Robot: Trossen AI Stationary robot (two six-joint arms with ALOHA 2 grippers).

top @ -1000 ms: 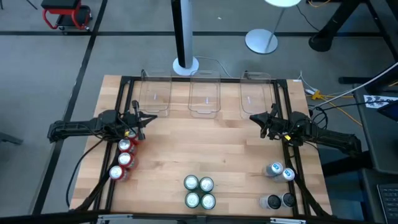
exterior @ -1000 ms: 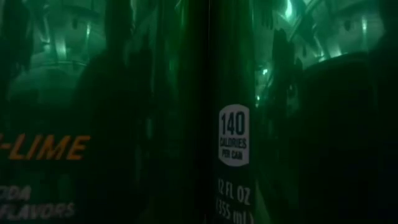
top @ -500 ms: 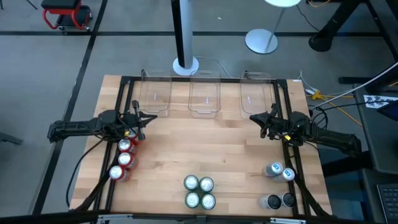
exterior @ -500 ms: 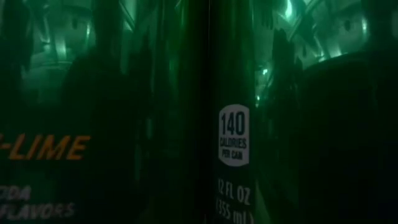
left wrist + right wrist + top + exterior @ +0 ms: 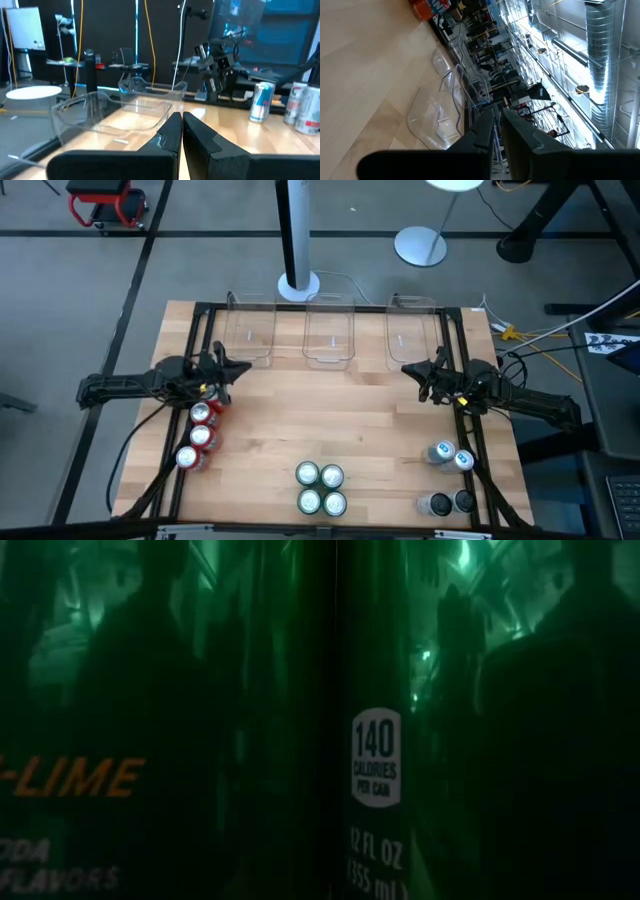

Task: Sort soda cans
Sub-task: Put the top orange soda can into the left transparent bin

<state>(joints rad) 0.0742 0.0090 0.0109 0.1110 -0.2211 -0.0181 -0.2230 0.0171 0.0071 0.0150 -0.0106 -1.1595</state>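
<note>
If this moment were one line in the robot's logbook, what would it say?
left gripper: shut, empty, above red cans | right gripper: shut, empty | bins: empty | green cans: unsorted

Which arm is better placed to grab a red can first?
Left. Its claw sits right beside the red soda cans, while the right claw is across the table.

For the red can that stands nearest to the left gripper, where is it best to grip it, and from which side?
Grip that red can across its round side wall, below the silver top. It stands upright with another red can right next to it in the row, so the left gripper probably does best descending from above, fingers closing across the row.
</note>
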